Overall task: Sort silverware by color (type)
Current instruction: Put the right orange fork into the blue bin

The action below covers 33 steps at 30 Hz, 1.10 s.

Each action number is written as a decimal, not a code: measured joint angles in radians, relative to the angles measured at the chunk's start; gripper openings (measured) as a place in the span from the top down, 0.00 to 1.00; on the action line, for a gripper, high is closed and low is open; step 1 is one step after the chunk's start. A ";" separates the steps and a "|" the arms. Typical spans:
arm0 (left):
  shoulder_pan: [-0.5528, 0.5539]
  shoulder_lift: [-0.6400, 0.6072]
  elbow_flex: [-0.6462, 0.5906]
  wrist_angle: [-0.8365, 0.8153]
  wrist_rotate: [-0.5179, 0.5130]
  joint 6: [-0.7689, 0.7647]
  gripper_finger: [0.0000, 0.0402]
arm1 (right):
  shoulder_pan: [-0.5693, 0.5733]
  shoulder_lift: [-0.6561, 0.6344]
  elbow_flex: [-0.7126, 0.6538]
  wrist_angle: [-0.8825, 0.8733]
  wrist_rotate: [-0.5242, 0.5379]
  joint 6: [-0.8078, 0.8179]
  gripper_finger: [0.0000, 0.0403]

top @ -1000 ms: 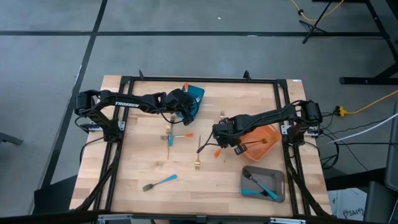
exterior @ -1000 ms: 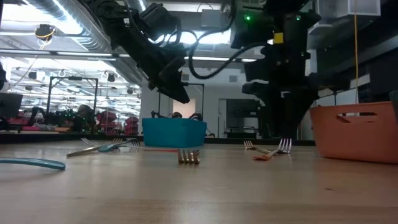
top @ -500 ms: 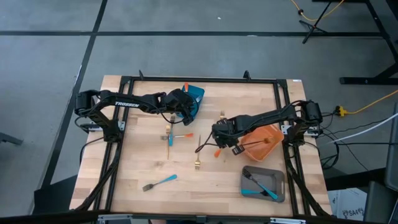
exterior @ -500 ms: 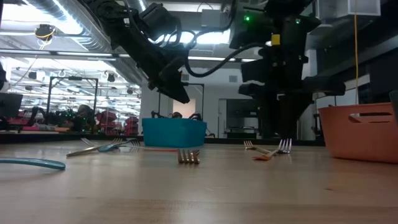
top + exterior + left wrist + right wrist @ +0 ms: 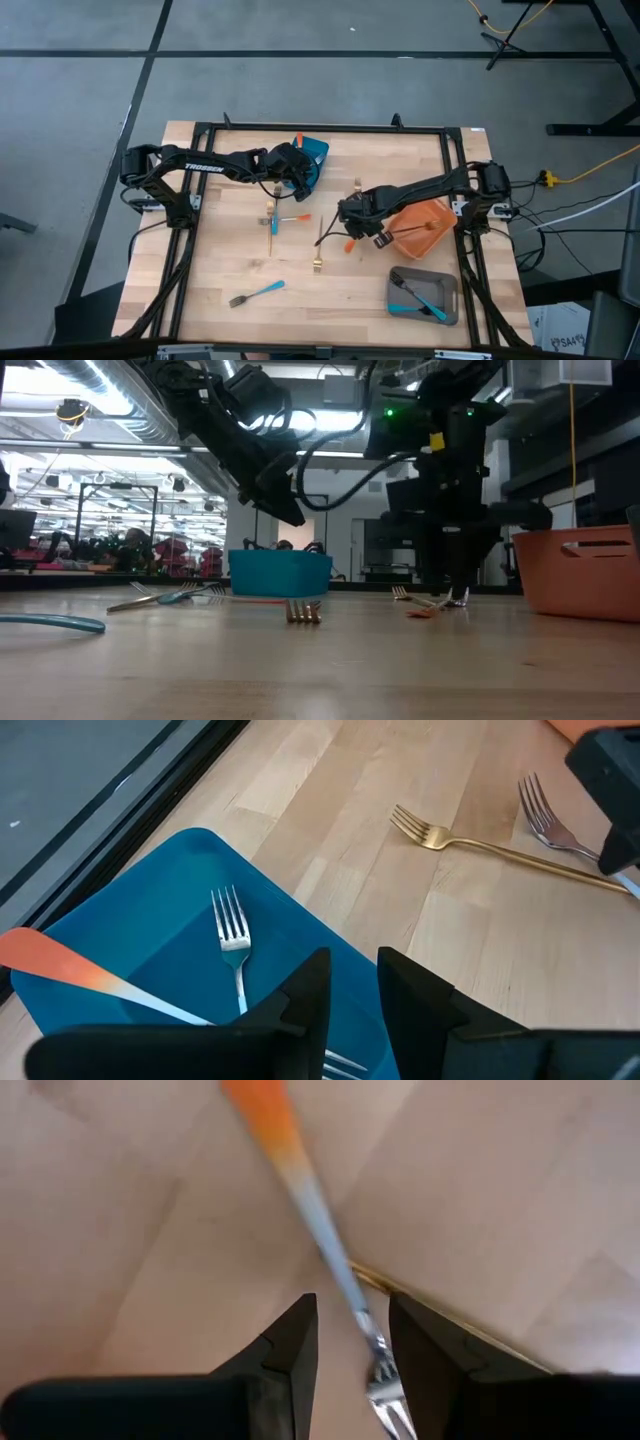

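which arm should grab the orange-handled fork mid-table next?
Right. Its gripper hangs directly over the orange-handled fork, fingers open and straddling the shaft. The left gripper is over the blue bin, away from it.

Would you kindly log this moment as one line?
right tool: open, straddling orange-handled fork | left tool: open over blue container | stage: pre-grasp

Two black multi-joint arms, each w/ chunky joint housings & black cables looped alongside. White "TROSSEN" lettering on left arm [image 5: 205, 166]. Right arm [image 5: 430, 187] shows a green indicator light & small yellow label in low view. Each gripper's fingers [image 5: 306, 998] are dark, matte, wedge-shaped, angular edges.
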 joint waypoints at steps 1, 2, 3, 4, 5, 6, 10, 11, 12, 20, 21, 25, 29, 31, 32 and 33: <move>0.000 0.000 0.000 0.000 0.000 0.000 0.80 | 0.000 0.005 0.000 0.001 0.001 -0.012 0.71; 0.000 0.000 0.000 0.000 0.000 0.000 0.80 | 0.000 0.012 0.000 0.002 0.002 -0.022 0.71; 0.000 0.000 0.000 0.000 0.000 0.000 0.80 | 0.000 0.018 0.000 0.002 0.000 -0.035 0.71; 0.000 0.000 0.000 0.000 0.000 0.000 0.80 | 0.000 0.020 0.000 0.001 0.000 -0.040 0.71; 0.000 0.000 0.000 0.000 0.000 0.000 0.80 | 0.000 0.023 0.000 0.001 0.000 -0.048 0.71; 0.000 0.000 0.000 0.000 0.000 0.000 0.80 | 0.000 0.027 0.001 0.001 -0.001 -0.052 0.71; 0.000 0.000 0.000 0.001 0.000 0.000 0.80 | 0.000 0.038 0.003 -0.006 0.002 -0.056 0.71; 0.000 0.000 0.000 0.001 0.000 0.000 0.80 | 0.000 0.041 0.003 -0.006 0.002 -0.056 0.71; 0.000 0.000 0.000 0.002 0.000 0.000 0.80 | 0.000 0.043 0.004 -0.006 0.002 -0.056 0.71; 0.000 0.000 0.000 0.003 0.000 0.000 0.80 | 0.000 0.047 0.003 -0.007 -0.002 -0.057 0.71; 0.000 0.000 0.000 0.003 0.000 0.000 0.80 | 0.000 0.048 0.003 -0.007 -0.003 -0.057 0.71; 0.000 0.000 0.000 0.003 0.000 0.000 0.80 | 0.000 0.049 0.002 -0.008 -0.008 -0.058 0.77; 0.000 0.000 0.000 0.003 0.000 0.000 0.80 | 0.000 0.049 0.001 -0.009 -0.008 -0.058 0.86; 0.000 0.000 0.000 0.003 0.000 0.000 0.80 | 0.000 0.049 0.001 -0.009 -0.008 -0.058 0.91; 0.000 0.000 0.000 0.003 0.000 0.000 0.80 | 0.000 0.049 0.001 -0.009 -0.008 -0.058 0.93; 0.000 0.000 0.000 0.003 0.000 -0.001 0.80 | 0.000 0.049 0.001 -0.009 -0.008 -0.058 0.95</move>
